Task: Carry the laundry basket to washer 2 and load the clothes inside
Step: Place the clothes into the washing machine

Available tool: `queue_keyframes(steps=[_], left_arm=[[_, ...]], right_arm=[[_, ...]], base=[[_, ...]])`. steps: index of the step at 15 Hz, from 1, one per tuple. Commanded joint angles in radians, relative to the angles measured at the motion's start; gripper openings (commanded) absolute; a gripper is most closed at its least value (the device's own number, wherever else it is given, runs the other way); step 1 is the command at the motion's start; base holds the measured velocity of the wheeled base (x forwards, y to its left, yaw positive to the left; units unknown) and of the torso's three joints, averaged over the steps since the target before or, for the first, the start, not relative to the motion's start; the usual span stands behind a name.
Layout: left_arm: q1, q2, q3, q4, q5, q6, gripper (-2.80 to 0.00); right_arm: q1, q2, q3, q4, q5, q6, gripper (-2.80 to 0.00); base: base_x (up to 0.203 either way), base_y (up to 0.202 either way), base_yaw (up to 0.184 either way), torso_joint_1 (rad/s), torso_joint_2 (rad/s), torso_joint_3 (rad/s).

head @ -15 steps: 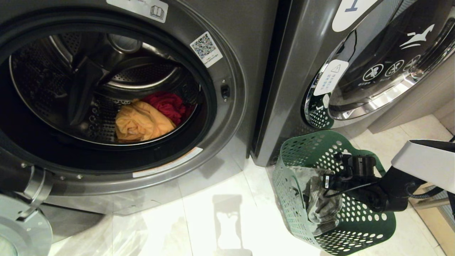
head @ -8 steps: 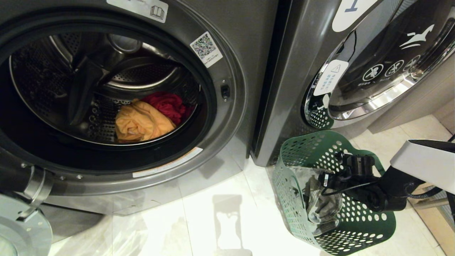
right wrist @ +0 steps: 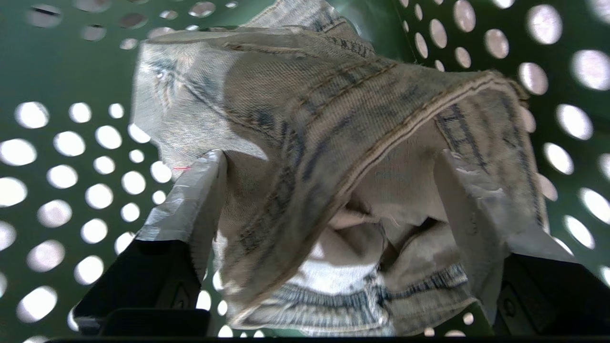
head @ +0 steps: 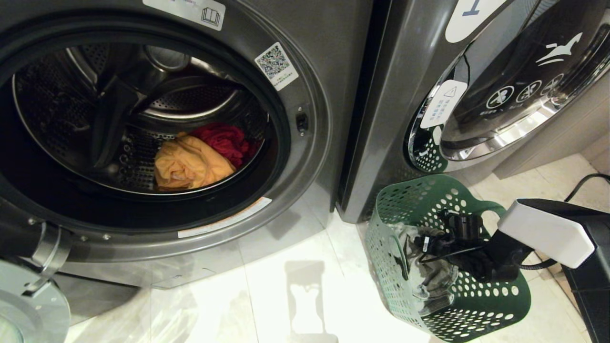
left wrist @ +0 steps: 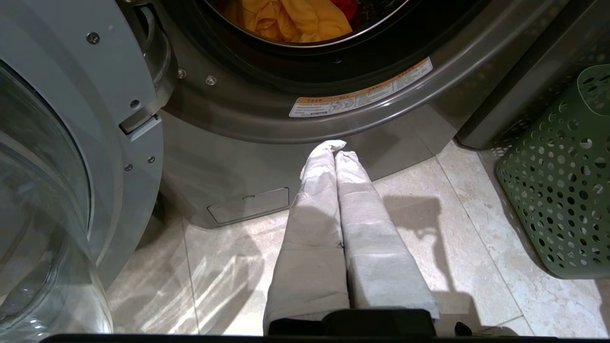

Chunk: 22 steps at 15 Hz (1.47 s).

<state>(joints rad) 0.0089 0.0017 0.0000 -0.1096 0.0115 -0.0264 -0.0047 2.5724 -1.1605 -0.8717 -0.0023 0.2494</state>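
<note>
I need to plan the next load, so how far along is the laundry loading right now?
Done: the laundry basket sits by the open washer, with the yellow garment and red garment in the drum. In hand: the right gripper, jaws open, straddles the denim piece in the basket. Left: grasping it and loading it.

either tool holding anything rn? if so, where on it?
Nothing held. Right tool is open inside the laundry basket, fingers either side of the denim piece but not closed on it. Left tool is shut and empty.
</note>
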Motion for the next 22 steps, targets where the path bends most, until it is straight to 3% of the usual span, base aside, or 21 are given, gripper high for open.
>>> queue_keyframes(steps=[1, 2, 9, 13, 19, 22], left_arm=[[0.0, 0.0, 0.04, -0.001, 0.0, 0.0, -2.8], [0.0, 0.0, 0.04, -0.001, -0.001, -0.001, -2.8], [0.0, 0.0, 0.04, -0.001, 0.001, 0.0, -2.8], [0.0, 0.0, 0.04, -0.001, 0.001, -0.001, -2.8], [0.0, 0.0, 0.04, -0.001, 0.001, -0.001, -2.8], [0.0, 0.0, 0.04, -0.001, 0.001, -0.001, -2.8]], right_arm=[[0.0, 0.051, -0.059, 0.024, -0.002, -0.001, 0.0], [0.0, 0.054, -0.074, 0.04, -0.001, -0.003, -2.8], [0.002, 0.047, -0.103, 0.079, -0.002, 0.001, -2.8], [0.003, -0.082, 0.013, 0.089, -0.005, 0.001, -2.8], [0.037, -0.653, 0.424, 0.123, -0.008, -0.003, -2.8], [0.084, -0.997, 0.56, 0.238, -0.056, -0.008, -2.8]], base=[[0.0, 0.0, 0.0, 0.0, 0.0, 0.0], [0.0, 0.0, 0.0, 0.0, 0.0, 0.0], [0.0, 0.0, 0.0, 0.0, 0.0, 0.0], [0.0, 0.0, 0.0, 0.0, 0.0, 0.0], [0.0, 0.0, 0.0, 0.0, 0.0, 0.0], [0.0, 0.0, 0.0, 0.0, 0.0, 0.0]])
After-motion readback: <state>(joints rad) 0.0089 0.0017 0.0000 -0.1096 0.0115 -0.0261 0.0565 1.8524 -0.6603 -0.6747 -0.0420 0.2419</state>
